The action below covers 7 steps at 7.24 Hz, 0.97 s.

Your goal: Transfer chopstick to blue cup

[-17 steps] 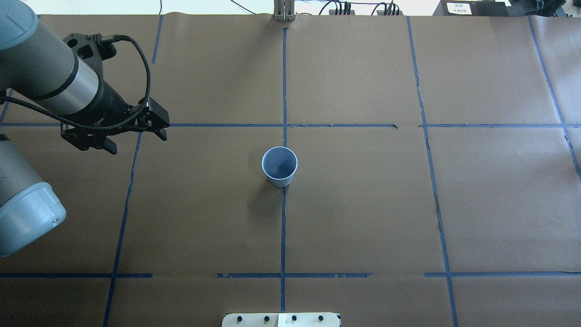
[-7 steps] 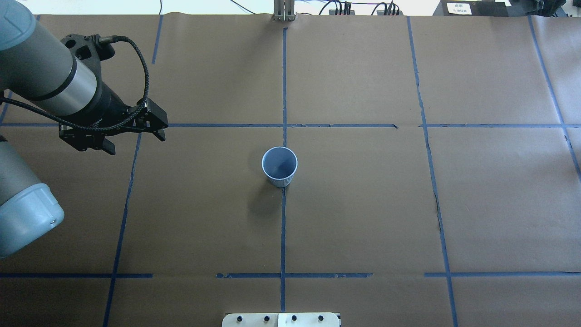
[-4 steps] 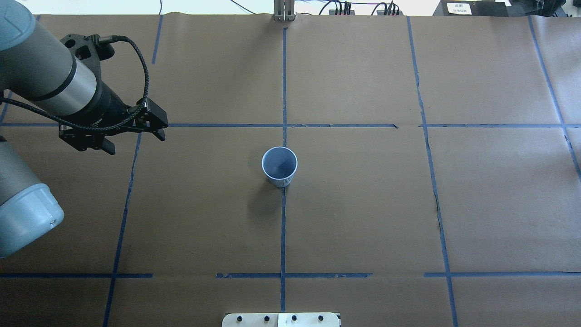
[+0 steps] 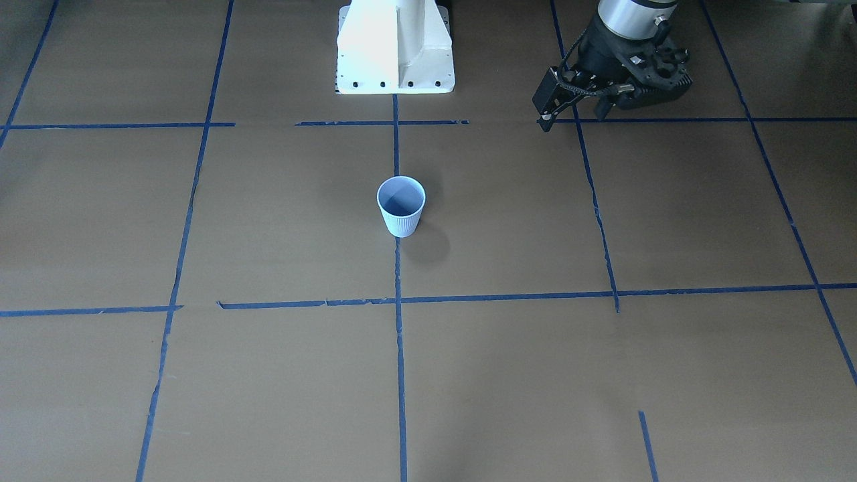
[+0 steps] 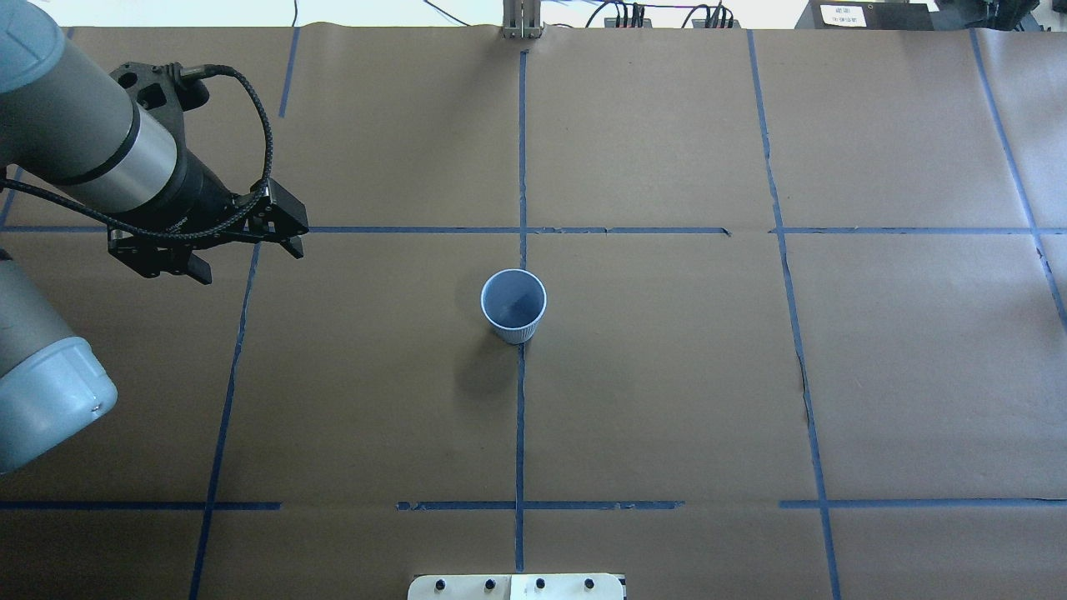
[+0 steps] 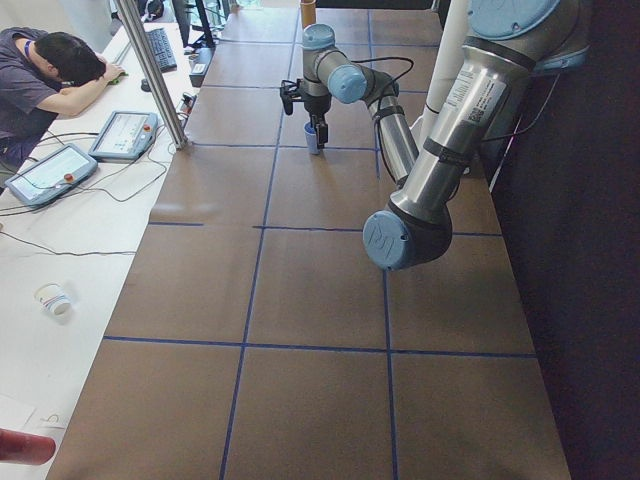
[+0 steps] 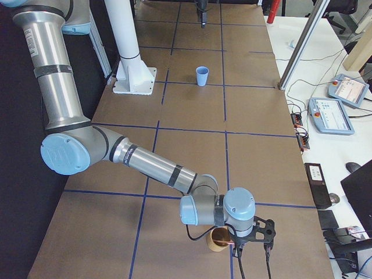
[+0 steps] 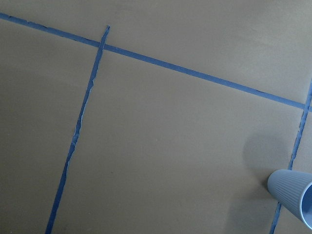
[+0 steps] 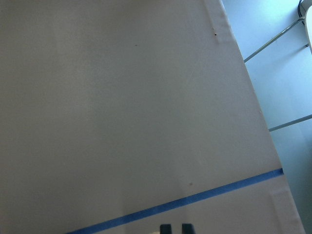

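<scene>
We judge the chopstick [image 7: 235, 249], a short pinkish length under the right claw [image 9: 176, 228] by a brown cup [image 7: 218, 239], light, stiff and slippery: pinch it squarely across the shaft. The right claw is not gripping it. The left claw [image 5: 248, 263] hangs spread, well apart from the blue cup [image 5: 513, 305].

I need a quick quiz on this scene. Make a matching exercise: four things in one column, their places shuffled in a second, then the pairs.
Things
1. pale blue ribbed cup
2. black two-finger left gripper
3. white metal robot base
4. tan round cup

Places
A. by the right gripper, near the table's end
B. upright on the middle blue tape line
C. above the table, to the robot's left of item 1, open
D. at the robot's edge, on that tape line

Pairs: 1-B, 2-C, 3-D, 4-A
</scene>
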Available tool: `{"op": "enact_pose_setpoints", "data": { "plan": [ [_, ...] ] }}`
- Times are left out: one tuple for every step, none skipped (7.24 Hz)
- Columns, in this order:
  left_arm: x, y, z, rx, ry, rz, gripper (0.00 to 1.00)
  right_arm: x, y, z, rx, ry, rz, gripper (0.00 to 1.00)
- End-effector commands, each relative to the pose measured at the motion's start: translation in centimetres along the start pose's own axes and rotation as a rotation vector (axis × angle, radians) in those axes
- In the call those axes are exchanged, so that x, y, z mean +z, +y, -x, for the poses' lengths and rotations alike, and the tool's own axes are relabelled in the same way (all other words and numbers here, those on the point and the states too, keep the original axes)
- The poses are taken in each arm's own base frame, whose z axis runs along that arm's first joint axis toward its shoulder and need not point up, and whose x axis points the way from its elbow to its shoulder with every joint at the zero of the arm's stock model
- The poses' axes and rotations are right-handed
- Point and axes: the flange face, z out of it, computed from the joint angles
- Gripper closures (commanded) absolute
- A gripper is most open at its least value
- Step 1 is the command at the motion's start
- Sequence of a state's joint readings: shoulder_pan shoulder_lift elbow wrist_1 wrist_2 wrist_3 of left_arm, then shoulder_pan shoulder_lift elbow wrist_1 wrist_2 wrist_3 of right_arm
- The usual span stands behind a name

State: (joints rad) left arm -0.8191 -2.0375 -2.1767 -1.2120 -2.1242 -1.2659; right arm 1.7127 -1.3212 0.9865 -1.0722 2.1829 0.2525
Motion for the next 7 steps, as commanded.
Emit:
{"op": "enact_pose_setpoints", "data": {
  "plan": [
    [-0.4,0.3,-0.1,-0.002,0.009,-0.001,0.00,-2.9,-1.8,2.0,-0.013,-0.023,-0.057,1.00],
    [-0.6,0.4,-0.1,0.000,0.013,-0.002,0.00,-4.6,-2.1,1.5,-0.005,-0.042,-0.080,1.00],
    [-0.8,0.5,-0.1,0.004,0.018,-0.004,0.00,-5.9,-1.9,0.5,0.017,-0.091,-0.085,1.00],
    [-1.2,0.8,-0.1,0.007,0.026,-0.004,0.00,-7.5,-1.6,-1.1,0.049,-0.121,-0.094,1.00],
    [-1.7,1.1,-0.1,0.013,0.034,-0.007,0.00,-9.5,-1.4,-1.6,0.063,-0.135,-0.093,1.00],
    [-2.1,1.4,-0.1,0.005,0.044,-0.010,0.00,-11.0,-0.9,-1.8,0.028,-0.139,-0.089,1.00],
    [-2.4,1.7,-0.1,0.006,0.051,-0.009,0.00,-13.6,-0.8,-2.1,0.001,-0.134,-0.059,1.00]
  ]
}}
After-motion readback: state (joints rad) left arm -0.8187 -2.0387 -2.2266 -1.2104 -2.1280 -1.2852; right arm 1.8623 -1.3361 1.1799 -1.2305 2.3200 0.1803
